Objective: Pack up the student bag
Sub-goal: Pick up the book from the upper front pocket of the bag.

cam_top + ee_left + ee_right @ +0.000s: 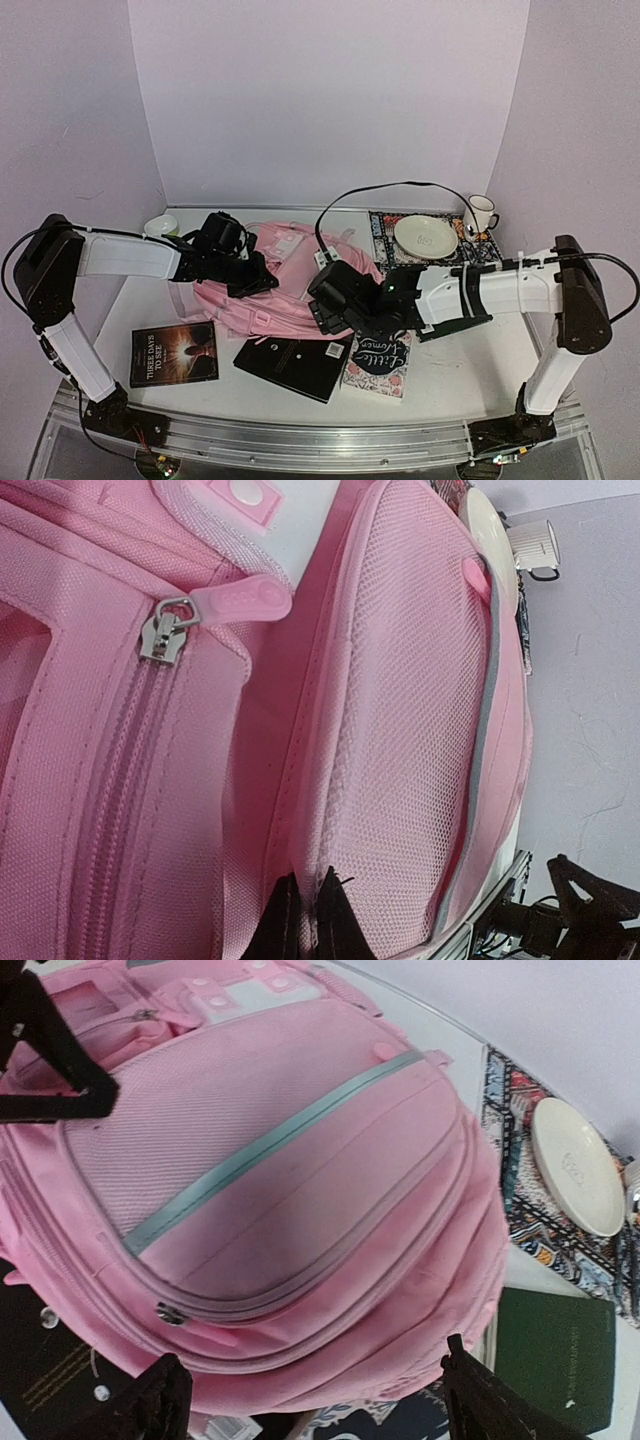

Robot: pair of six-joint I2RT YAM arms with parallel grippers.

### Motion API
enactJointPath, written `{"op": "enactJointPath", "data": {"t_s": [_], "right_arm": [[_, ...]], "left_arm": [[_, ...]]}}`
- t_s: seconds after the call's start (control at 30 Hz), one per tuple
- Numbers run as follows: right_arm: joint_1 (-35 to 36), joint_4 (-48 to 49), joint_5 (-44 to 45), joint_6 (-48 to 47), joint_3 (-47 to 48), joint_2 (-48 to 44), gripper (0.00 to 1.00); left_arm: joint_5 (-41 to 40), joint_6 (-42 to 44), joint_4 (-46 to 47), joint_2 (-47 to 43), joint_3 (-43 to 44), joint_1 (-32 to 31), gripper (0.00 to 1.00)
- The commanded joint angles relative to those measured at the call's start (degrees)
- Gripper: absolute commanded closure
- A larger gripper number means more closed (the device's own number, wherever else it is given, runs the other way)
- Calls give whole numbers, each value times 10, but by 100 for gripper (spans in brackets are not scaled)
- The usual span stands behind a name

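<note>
The student bag (290, 285) is a large pink backpack lying flat in the middle of the table. My left gripper (256, 279) rests on its left side and is shut on a fold of pink fabric beside the mesh pocket (410, 710); in the left wrist view the gripper (308, 895) pinches that seam. A silver zipper pull (163, 632) lies near it. My right gripper (332, 302) hovers wide open over the bag's near right edge. In the right wrist view the gripper (315, 1400) straddles the bag (300, 1190), holding nothing.
A dark book "Three Days to See" (174, 353), a black book (293, 365) and a floral book (380, 362) lie in front. A green book (555, 1355) lies under my right arm. A plate (425, 236) on a patterned placemat, a mug (480, 213) and a small cup (160, 227) stand behind.
</note>
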Motion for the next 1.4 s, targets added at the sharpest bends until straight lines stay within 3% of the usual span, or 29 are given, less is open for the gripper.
{"op": "enactJointPath", "data": {"t_s": [0.0,0.17,0.23,0.57,1.0,1.37], "right_arm": [[2,29,-64,14,-4,-4,19],[-17,68,-109,-25,-14,17,45],[-30,86,-143,-38,-24,21,49],[-85,168,-285,-119,-88,22,51],[-100,298,-307,-162,-126,57,51],[-103,309,-303,-164,-160,24,93]], "left_arm": [[8,2,26,-8,16,-6,100],[9,2,26,-9,13,-6,100],[10,2,26,-9,13,-6,100],[15,3,26,-8,18,-7,100],[19,-3,28,1,25,-13,100],[-17,14,16,-9,28,-13,100]]}}
